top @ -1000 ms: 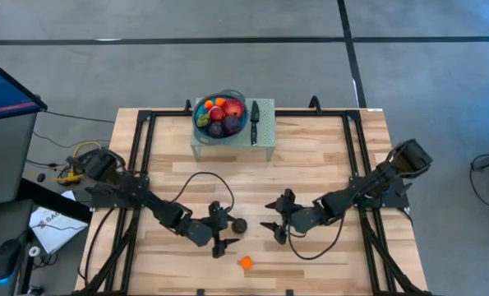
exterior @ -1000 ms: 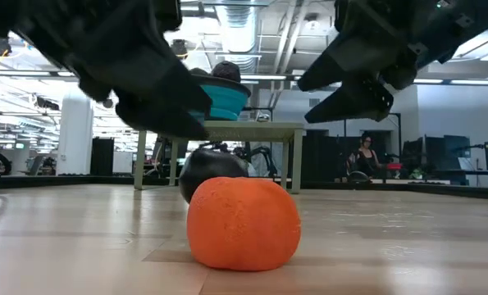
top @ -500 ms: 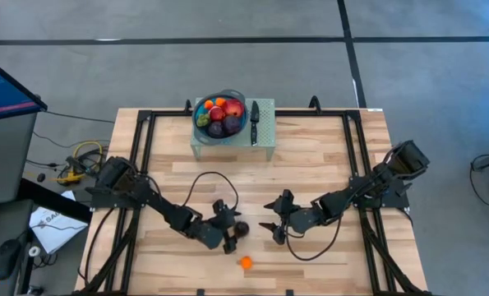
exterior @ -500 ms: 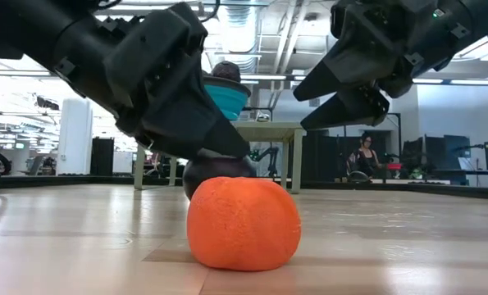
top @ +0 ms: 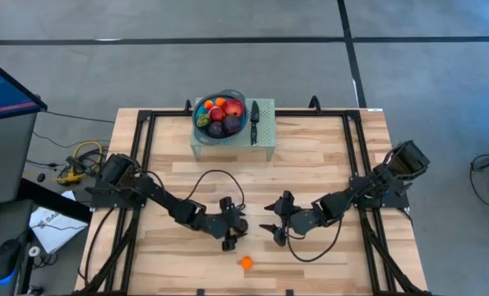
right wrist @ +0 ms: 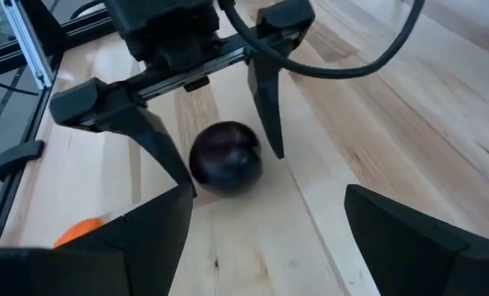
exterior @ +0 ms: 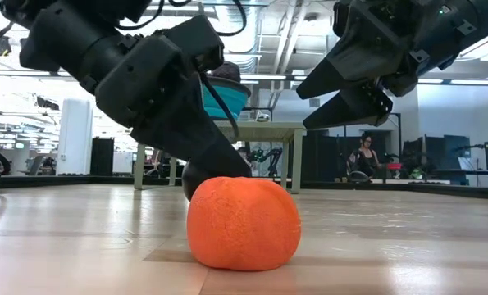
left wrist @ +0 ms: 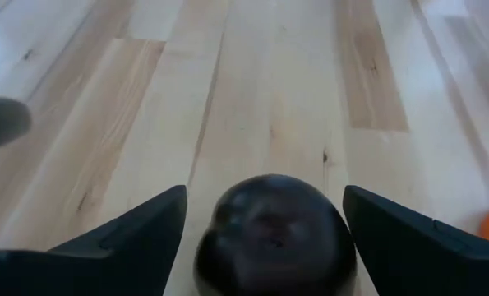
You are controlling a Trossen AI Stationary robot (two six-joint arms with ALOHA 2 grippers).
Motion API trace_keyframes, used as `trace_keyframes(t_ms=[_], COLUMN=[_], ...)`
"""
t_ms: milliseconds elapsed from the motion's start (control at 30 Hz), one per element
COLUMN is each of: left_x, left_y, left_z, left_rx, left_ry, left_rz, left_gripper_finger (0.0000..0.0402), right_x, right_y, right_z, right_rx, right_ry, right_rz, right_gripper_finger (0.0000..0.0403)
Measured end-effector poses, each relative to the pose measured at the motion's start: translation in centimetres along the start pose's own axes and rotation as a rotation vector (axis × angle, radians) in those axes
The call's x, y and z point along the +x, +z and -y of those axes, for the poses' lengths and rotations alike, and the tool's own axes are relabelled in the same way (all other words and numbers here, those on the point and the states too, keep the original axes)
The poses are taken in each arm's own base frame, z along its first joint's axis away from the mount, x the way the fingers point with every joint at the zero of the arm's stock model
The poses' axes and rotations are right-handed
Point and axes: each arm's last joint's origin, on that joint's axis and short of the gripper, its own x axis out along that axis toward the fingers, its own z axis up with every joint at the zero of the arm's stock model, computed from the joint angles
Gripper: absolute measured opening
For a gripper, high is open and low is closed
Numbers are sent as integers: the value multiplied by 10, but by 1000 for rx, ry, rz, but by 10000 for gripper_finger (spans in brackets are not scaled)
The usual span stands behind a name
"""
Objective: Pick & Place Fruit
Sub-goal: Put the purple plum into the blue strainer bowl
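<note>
A dark purple round fruit (top: 240, 227) rests on the wooden table near its near edge. My left gripper (top: 235, 229) is open and low, with its two fingers standing on either side of this fruit (left wrist: 273, 234). The right wrist view shows the same fruit (right wrist: 225, 156) between those fingers. My right gripper (top: 269, 218) is open and hangs above the table (exterior: 342, 90), just right of the fruit. A small orange fruit (top: 245, 263) sits on the table nearer the near edge (exterior: 243, 223).
At the table's far edge, a pale green stand (top: 265, 144) carries a blue bowl (top: 237, 97) of red, purple, orange and green fruit, and a black-handled knife (top: 254, 122). Black frame rails (top: 141, 156) run along both sides. Bare wood lies between the stand and the grippers.
My left gripper has moved toward the table's right and come down low, closing in on the dark purple fruit until its open fingers stand on either side of it. The fruit and the orange one have kept their places.
</note>
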Motion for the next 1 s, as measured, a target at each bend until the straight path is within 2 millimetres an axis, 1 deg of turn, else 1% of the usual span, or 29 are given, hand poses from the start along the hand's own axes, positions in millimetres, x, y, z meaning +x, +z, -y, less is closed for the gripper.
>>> trace_keyframes(t_ms=[200,400,533,600,700,800,867,1000], left_x=[0,-2,-5,-10,-27,-52,-73,-118], left_y=[-2,-10,-9,-6,15,43,62,98], left_z=[-1,-2,-1,-1,1,-3,-11,-37], left_rx=[78,86,79,50,-36,-129,-176,-162], left_ry=[-7,-24,-32,-42,-78,-131,-130,-1], left_rz=[-9,-26,-30,-28,44,136,182,255], left_gripper_finger=[299,269,255,254,255,253,252,252], right_x=[-1,-2,-2,-2,-2,-1,0,2], right_y=[-1,-2,-2,-2,-2,-2,0,2], right_z=[-2,-3,-3,-3,-3,-2,0,4], right_rx=[3,7,7,7,6,-3,-7,1], right_ry=[7,10,10,10,10,8,1,-12], right_rz=[-2,-4,-4,-4,-4,-4,-2,2], right_gripper_finger=[312,312,312,312,312,312,312,312])
